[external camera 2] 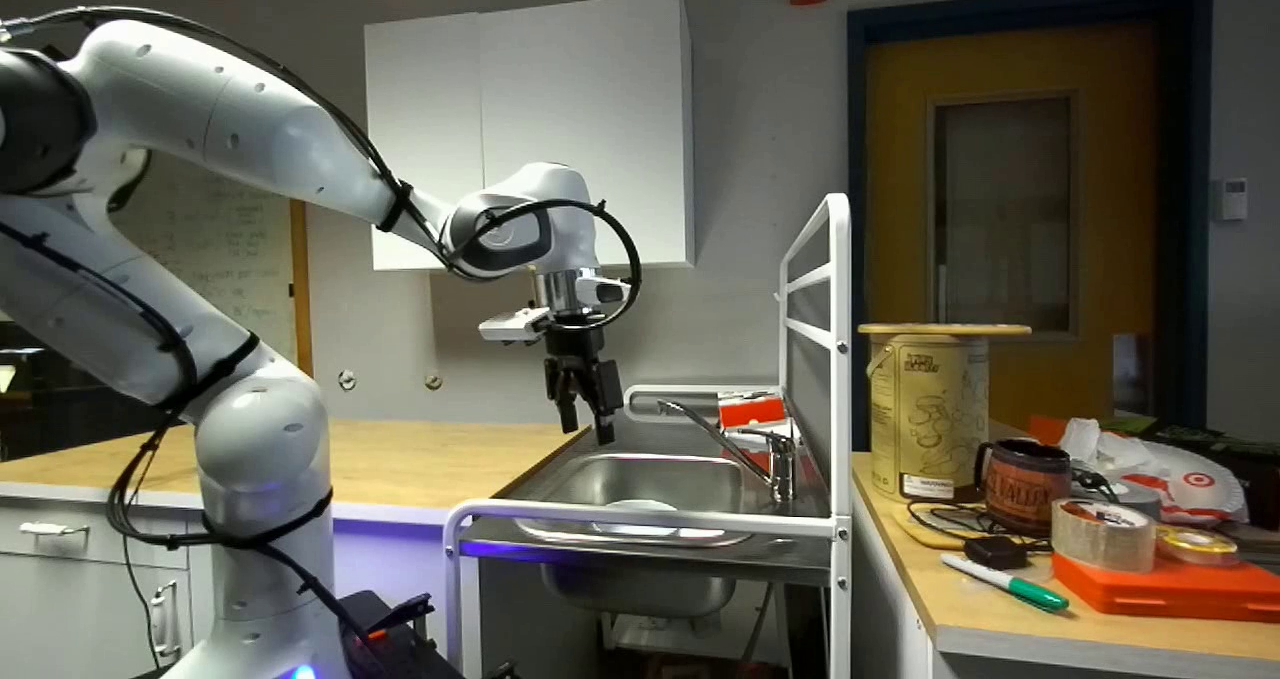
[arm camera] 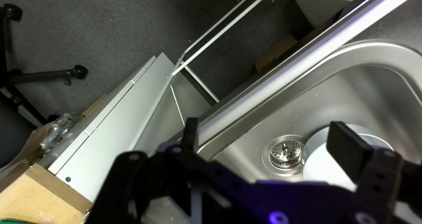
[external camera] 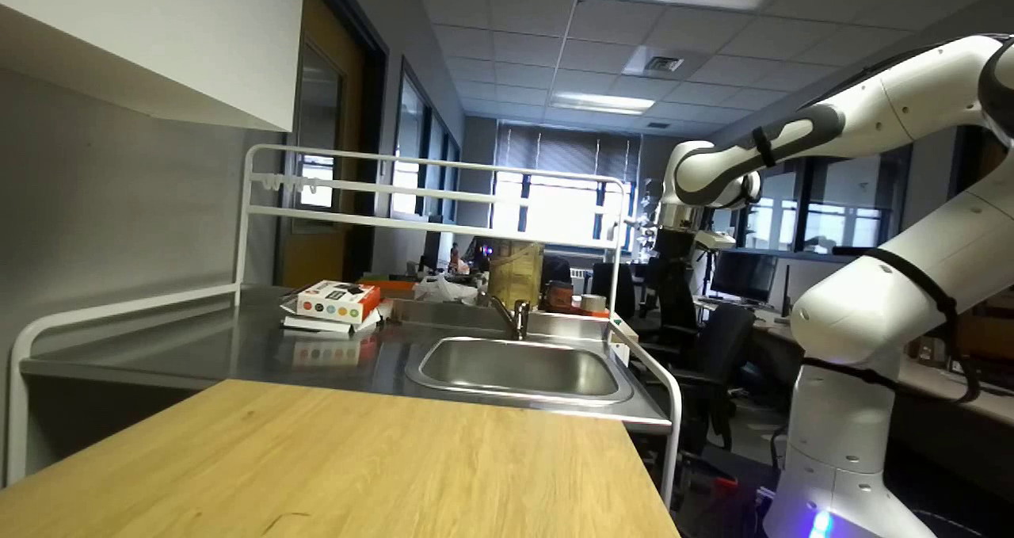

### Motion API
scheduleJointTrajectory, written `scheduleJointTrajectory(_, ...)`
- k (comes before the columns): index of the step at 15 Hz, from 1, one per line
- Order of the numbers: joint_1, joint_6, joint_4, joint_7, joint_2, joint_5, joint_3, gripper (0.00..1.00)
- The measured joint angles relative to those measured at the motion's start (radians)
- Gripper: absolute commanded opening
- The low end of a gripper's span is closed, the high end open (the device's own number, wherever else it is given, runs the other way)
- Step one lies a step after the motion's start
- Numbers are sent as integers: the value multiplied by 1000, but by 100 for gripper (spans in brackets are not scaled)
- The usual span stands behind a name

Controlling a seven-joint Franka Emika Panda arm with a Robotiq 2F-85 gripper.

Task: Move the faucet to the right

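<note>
"See the gripper (external camera 2: 588, 427)?"
"Spread wide, higher than the sink (external camera 2: 680, 477), toward its white rail (external camera 2: 650, 517), with open air below."
"Find the faucet (external camera 2: 782, 469)?"
"On the sink's edge toward the rack (external camera 2: 840, 359); upright, with spout (external camera 2: 722, 441) slanting up over the sink, away from the rail."

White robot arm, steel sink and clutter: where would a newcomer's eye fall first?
Probably on the big white jointed robot arm, dominating a side of both exterior views, its black two-fingered gripper hanging open, higher than the steel sink. Next might come the small metal faucet at the sink's edge. In both exterior views, a tall yellow canister stands out across the white tubular rack from the sink.
</note>
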Motion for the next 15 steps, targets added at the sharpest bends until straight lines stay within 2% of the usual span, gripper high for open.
scheduleJointTrajectory(15,8,0,11,12,25,13,13,100)
